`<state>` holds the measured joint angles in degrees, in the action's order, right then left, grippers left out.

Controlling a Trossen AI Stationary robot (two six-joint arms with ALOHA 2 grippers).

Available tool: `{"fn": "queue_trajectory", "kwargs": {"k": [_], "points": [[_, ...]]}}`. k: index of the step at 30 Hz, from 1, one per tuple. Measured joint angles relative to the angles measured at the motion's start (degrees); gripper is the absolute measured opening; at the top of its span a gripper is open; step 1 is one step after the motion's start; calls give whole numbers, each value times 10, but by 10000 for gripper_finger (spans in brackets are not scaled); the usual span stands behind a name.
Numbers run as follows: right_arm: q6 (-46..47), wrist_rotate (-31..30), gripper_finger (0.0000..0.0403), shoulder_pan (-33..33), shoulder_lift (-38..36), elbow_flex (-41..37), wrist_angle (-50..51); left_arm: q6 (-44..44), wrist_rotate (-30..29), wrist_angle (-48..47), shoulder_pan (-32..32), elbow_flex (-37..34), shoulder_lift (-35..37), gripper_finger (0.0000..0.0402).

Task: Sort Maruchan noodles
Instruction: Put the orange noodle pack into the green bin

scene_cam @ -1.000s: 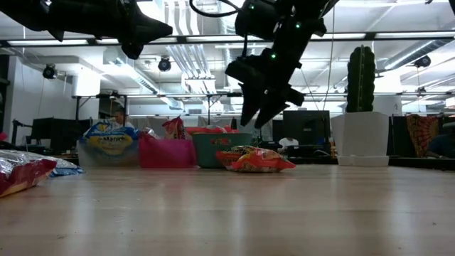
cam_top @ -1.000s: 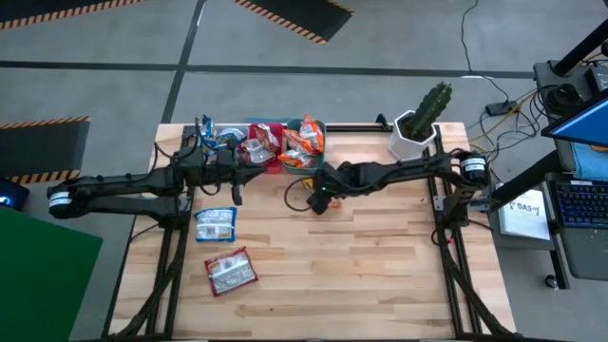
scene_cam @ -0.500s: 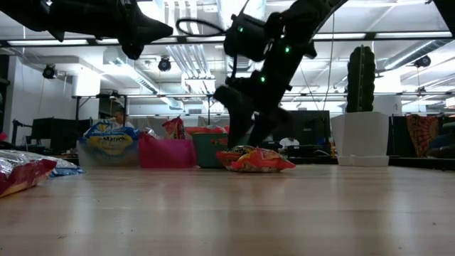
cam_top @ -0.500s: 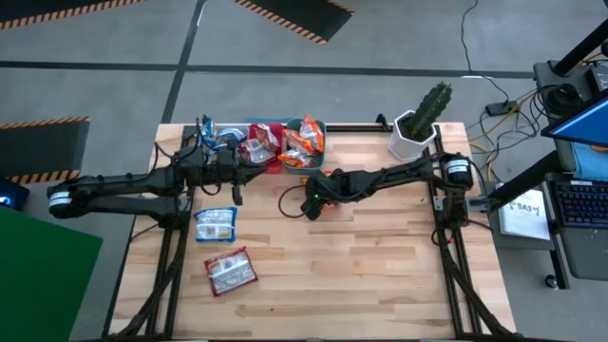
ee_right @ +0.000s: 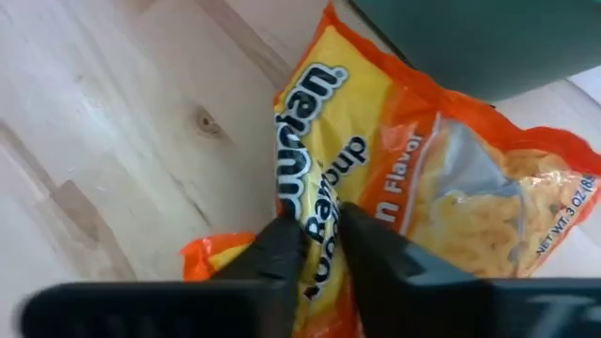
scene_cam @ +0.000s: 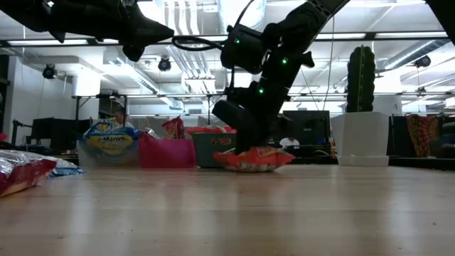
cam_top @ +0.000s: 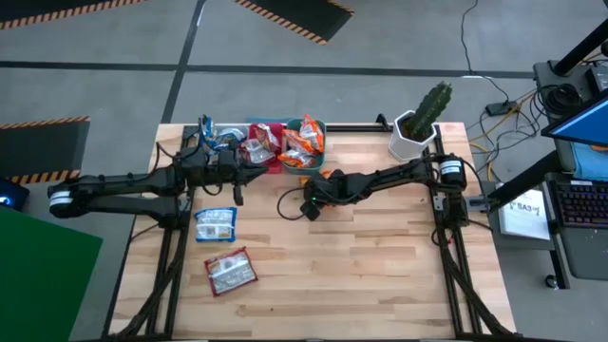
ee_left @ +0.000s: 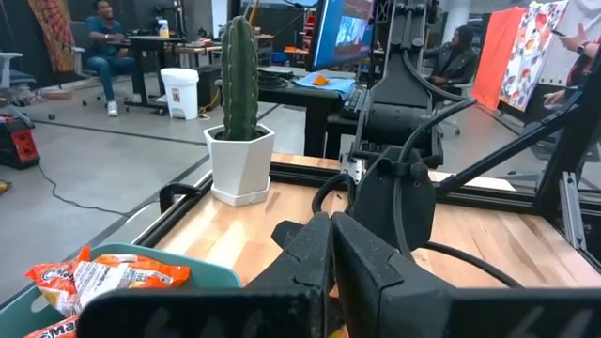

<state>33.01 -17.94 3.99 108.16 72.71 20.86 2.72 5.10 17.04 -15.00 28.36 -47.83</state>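
An orange-trimmed Maruchan noodle packet [ee_right: 404, 160] lies on the wooden table just in front of the teal bin [cam_top: 306, 163]. My right gripper [scene_cam: 249, 148] is down on it and shut on it; the arm hides most of it in the high view. A blue packet [cam_top: 215, 224] and a red packet [cam_top: 231, 272] lie flat on the table at the near left. More packets fill the clear bin [cam_top: 211, 140], the red bin [cam_top: 259, 147] and the teal bin. My left gripper [cam_top: 239, 177] hangs shut and empty, above the table in front of the bins. My right gripper pinches a raised fold of the orange packet's printed front [ee_right: 316, 233] between its two fingers [ee_right: 282, 242], toward one short end. The fingers slant down from the table's right side. The packet's underside [scene_cam: 250, 166] rests on the table, its ends turned up a little.
A cactus in a white pot [cam_top: 418, 125] stands at the far right corner. The three bins sit in a row along the far edge. Bare wood stretches over the table's middle, near and right parts.
My right gripper has come down toward the table's left onto the orange packet. Its fingers, spread wide a second ago, have shut on the packet. The packet has bunched up under them and stays on the table.
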Motion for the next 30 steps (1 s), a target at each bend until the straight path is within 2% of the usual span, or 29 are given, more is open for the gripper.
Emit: {"fn": "queue_trajectory", "kwargs": {"k": [2,4,9,14,19,23,30], "points": [[-4,1,33,-1,0,0,0,0,0,0,0,0,0,0],[-11,1,17,-3,0,0,-2,0,0,0,0,0,0,0],[-30,10,10,-11,-7,-1,0,2,0,0,0,0,0,0],[-55,69,9,-18,-37,-1,-19,2,0,0,0,0,0,0],[-82,111,8,-20,-73,-1,-90,2,0,0,0,0,0,0],[-115,109,8,-18,-110,1,-127,4,0,-1,0,0,0,0],[-164,83,8,10,-169,12,-131,4,0,-1,0,0,-2,0]]}}
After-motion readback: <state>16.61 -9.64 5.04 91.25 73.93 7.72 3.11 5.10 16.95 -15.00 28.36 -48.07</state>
